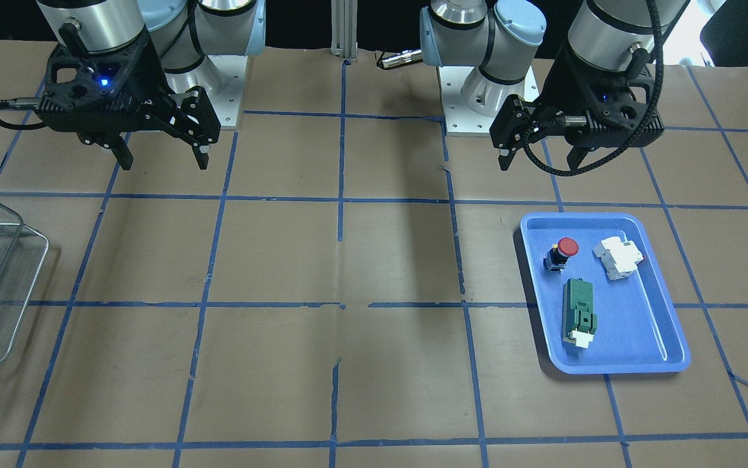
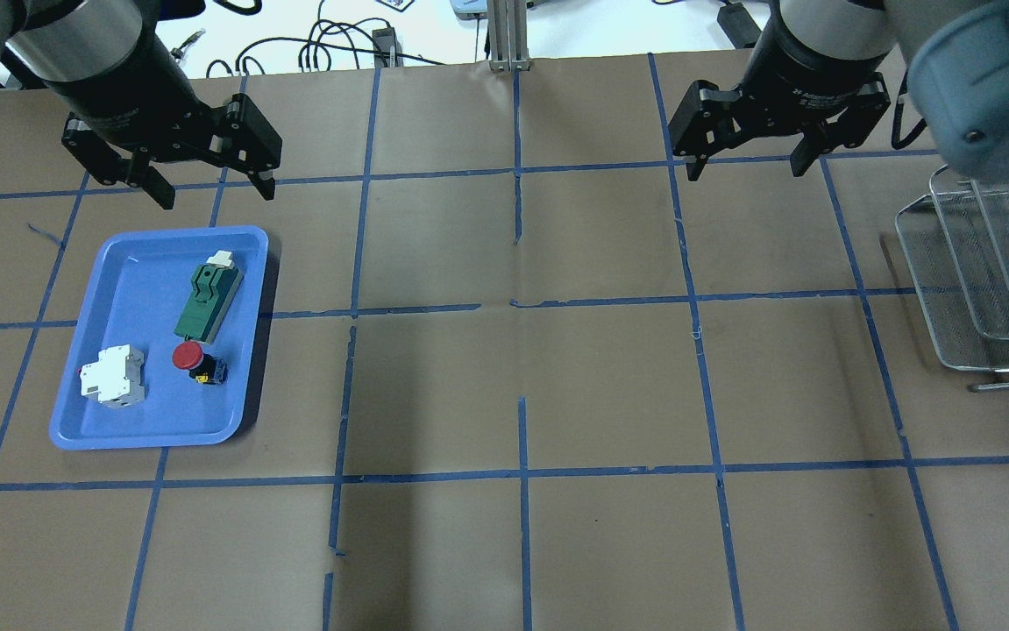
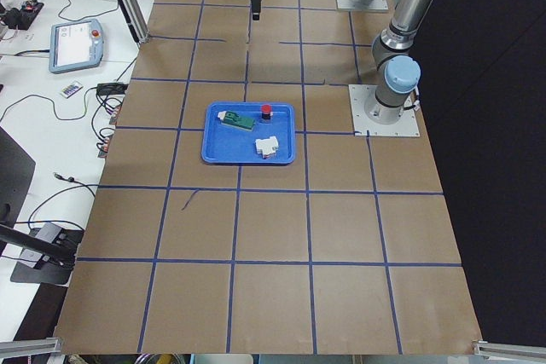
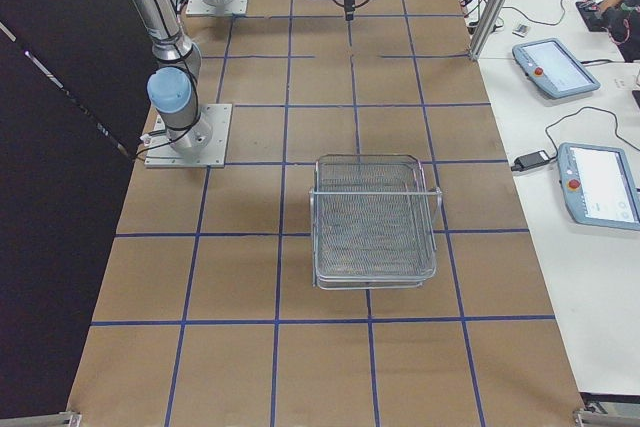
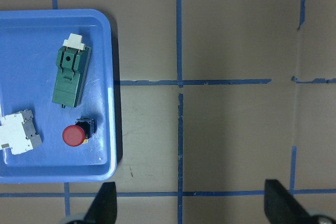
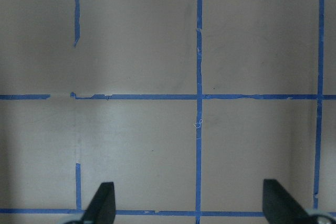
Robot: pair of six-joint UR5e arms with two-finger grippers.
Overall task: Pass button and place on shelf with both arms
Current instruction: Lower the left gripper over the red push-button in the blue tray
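The button (image 2: 193, 359), with a red cap and black body, stands upright in the blue tray (image 2: 74, 421) at the table's left. It also shows in the front view (image 1: 562, 252) and the left wrist view (image 5: 76, 134). My left gripper (image 2: 215, 193) is open and empty, high above the table beside the tray's far edge. My right gripper (image 2: 746, 168) is open and empty, high over bare table. The wire-mesh shelf (image 2: 960, 289) stands at the table's right end, and the right-side view shows it (image 4: 375, 227) empty.
The tray also holds a green rectangular component (image 2: 206, 298) just beyond the button and a white breaker-like block (image 2: 114, 377) to its left. Blue tape lines grid the brown table top. Both arm bases (image 1: 477, 97) stand at the robot's edge.
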